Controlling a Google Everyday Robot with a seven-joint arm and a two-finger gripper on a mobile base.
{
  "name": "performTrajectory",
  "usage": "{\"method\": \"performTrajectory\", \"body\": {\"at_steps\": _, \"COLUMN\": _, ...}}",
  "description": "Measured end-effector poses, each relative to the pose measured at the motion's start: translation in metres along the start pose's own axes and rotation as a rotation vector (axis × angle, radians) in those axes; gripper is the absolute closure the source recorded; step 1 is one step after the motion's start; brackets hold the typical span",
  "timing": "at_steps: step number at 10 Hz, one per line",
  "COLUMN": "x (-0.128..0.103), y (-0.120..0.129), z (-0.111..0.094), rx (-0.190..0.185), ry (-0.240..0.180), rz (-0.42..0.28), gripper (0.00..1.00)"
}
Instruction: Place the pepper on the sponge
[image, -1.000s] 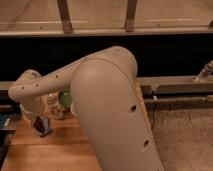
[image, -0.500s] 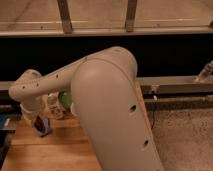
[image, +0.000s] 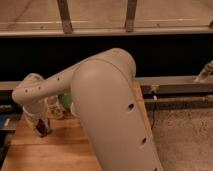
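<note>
Gripper (image: 42, 127) low at lower left of frame, well above wooden table (image: 60, 150), near green plate (image: 64, 100). Dark reddish shape at its tip, seemingly the pepper (image: 43, 131). Clamped or apart: cannot tell.

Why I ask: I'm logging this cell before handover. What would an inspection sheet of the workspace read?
Surface: wooden table, largely hidden by the arm.
Job's things: pepper possibly the dark reddish bit at the gripper; sponge not seen.
Clutter: green round thing and pale object behind the arm; blue item at the left edge.
Grippers: gripper well over the table's left part.
Cables: thin dark cable below the rail.
Surroundings: metal rail, speckled floor.
</note>
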Motion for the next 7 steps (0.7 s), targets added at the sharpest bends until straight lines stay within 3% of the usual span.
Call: {"method": "performTrajectory", "body": {"at_steps": 7, "x": -0.020, "y": -0.025, "z": 0.033, "rx": -0.071, "ry": -0.062, "rz": -0.053, "gripper": 1.00}}
